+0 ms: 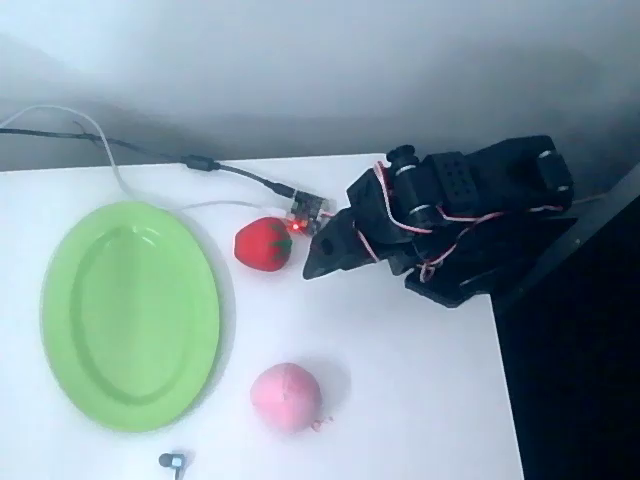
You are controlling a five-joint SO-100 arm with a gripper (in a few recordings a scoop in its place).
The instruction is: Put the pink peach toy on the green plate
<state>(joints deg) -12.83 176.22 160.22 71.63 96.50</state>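
No readable text, label, brand, number or sign appears on anything here.

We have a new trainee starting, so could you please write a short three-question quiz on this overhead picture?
1. True or false: the pink peach toy lies on the green plate.
2. Which toy is nearer the end effector: A the peach, B the red strawberry toy?
3. What surface do both toys rest on?

Key: 1 false, it sits beside the plate; 2 B; 3 the white table.
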